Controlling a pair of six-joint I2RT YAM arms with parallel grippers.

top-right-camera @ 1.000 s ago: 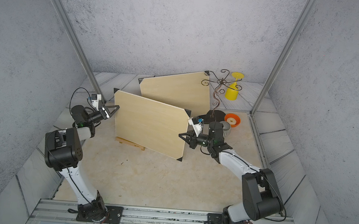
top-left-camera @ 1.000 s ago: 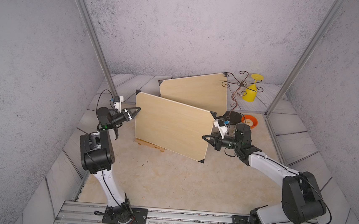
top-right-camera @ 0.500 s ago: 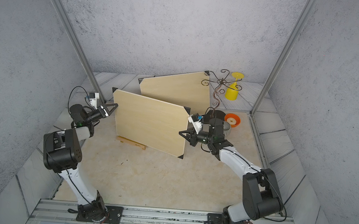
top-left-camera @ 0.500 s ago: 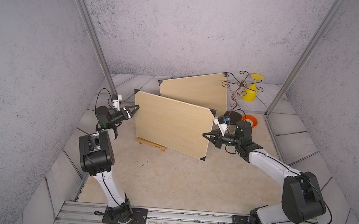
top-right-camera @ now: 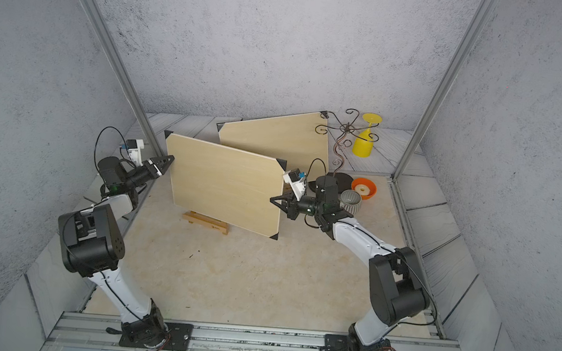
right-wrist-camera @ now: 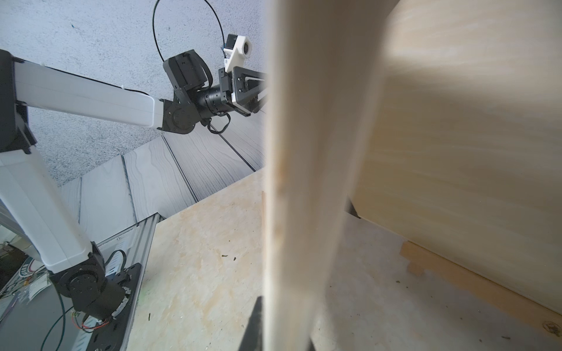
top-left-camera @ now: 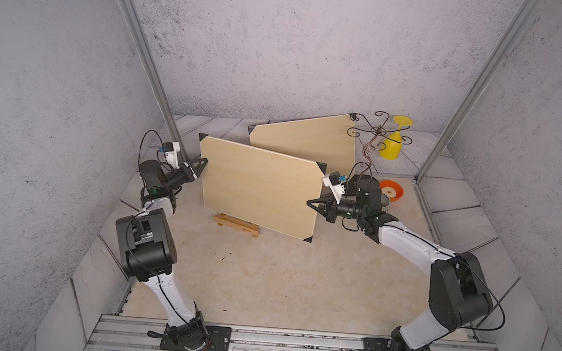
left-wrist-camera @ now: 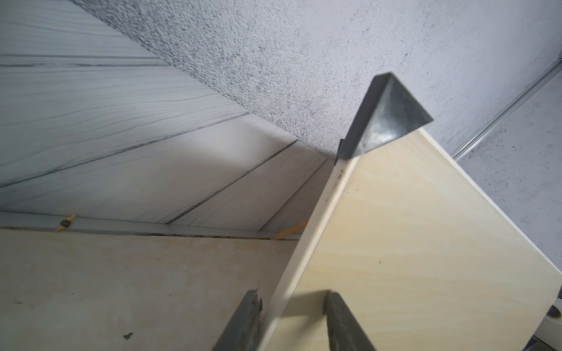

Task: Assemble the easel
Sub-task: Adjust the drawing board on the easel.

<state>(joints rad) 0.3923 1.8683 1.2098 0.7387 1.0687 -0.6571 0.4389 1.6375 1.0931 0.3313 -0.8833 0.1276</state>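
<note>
Claws flanked the front board [top-left-camera: 258,185] from either end as it stood on edge, slanted, above the tabletop [top-left-camera: 264,284] in both top views. The right claw [top-left-camera: 310,203] was pinched tight on the board's right edge, about halfway up. From its wrist camera that edge ran blurred straight between the jaws.

The left claw [top-left-camera: 204,162] sat at the opposite edge, just below the black corner cap [left-wrist-camera: 383,121]. Seen from the left wrist, its fingers [left-wrist-camera: 246,322] straddled the edge at a narrow spread, one on each face. A sliver of space showed on the front side, so it looked parted rather than clamped.

The easel [top-left-camera: 236,225], a small wooden stand, lay on the tabletop under the board's lower edge, nearer the left claw than the right and well below both. I couldn't tell whether board and easel touched.

A second board [top-left-camera: 306,144] leaned behind the first. Off at the right rear were a curly wire rack [top-left-camera: 373,135], an upturned yellow glass [top-left-camera: 393,147] and an orange bowl [top-left-camera: 391,191].
</note>
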